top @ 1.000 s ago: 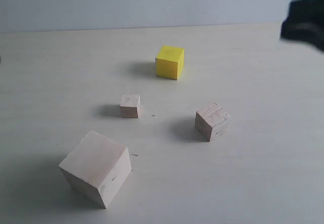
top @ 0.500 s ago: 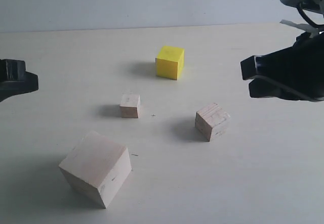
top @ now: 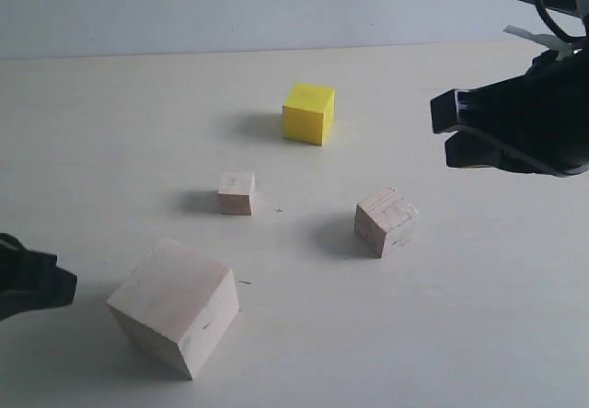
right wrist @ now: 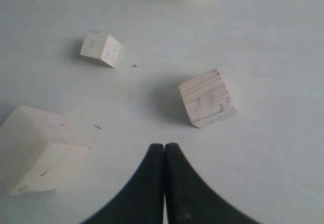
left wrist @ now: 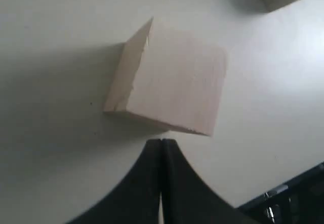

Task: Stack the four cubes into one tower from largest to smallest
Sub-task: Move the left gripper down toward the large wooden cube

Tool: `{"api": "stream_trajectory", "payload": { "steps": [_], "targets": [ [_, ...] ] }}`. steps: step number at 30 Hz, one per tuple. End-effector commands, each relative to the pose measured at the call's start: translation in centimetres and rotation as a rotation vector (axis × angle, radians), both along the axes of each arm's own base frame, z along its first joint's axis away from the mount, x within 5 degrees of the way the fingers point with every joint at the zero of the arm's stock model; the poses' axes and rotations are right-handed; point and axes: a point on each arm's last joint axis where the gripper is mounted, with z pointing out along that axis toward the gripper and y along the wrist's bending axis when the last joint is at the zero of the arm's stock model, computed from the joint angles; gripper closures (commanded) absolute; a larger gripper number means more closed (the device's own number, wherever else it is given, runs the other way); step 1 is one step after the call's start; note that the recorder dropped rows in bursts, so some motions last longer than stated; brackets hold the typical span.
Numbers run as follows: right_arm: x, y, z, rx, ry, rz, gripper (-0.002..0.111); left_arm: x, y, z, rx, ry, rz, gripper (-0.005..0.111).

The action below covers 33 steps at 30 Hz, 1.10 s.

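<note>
Left gripper point(top: 55, 284), at nine o'clock of the large cube point(top: 175, 307), and right gripper point(right wrist: 164, 146) hang shut, empty; left should open wide, squared to its faces

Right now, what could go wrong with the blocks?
1. The left gripper is shut and sits close to the large wood cube. If it moves in without opening, it would probably shove the cube instead of grabbing it.
2. The right gripper is shut too and aims roughly toward the medium wood cube, so it could bump it.
</note>
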Motion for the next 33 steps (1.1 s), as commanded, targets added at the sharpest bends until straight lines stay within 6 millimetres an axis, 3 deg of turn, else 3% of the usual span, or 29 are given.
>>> {"api": "stream_trajectory", "payload": {
  "steps": [1, 7, 12, 22, 33],
  "targets": [
    [0.1, 0.1, 0.2, -0.004, -0.012, 0.012, 0.108, -1.1, -0.3, -1.5, -0.034, 0.058, -0.048, 0.107],
    [0.1, 0.1, 0.2, -0.014, -0.021, 0.029, 0.108, -2.1, 0.1, -3.3, -0.022, 0.099, -0.063, 0.107],
    [0.1, 0.1, 0.2, -0.022, -0.028, 0.043, 0.108, -2.0, -0.4, -3.6, -0.088, 0.066, -0.084, 0.107],
    [0.1, 0.2, 0.2, -0.016, -0.027, 0.045, 0.108, 0.2, -1.5, -7.1, -0.039, 0.179, -0.123, 0.107],
    [0.0, 0.2, 0.2, -0.007, -0.023, 0.042, 0.108, 2.3, -2.4, -10.0, -0.033, 0.156, -0.131, 0.107]
  ]
}}
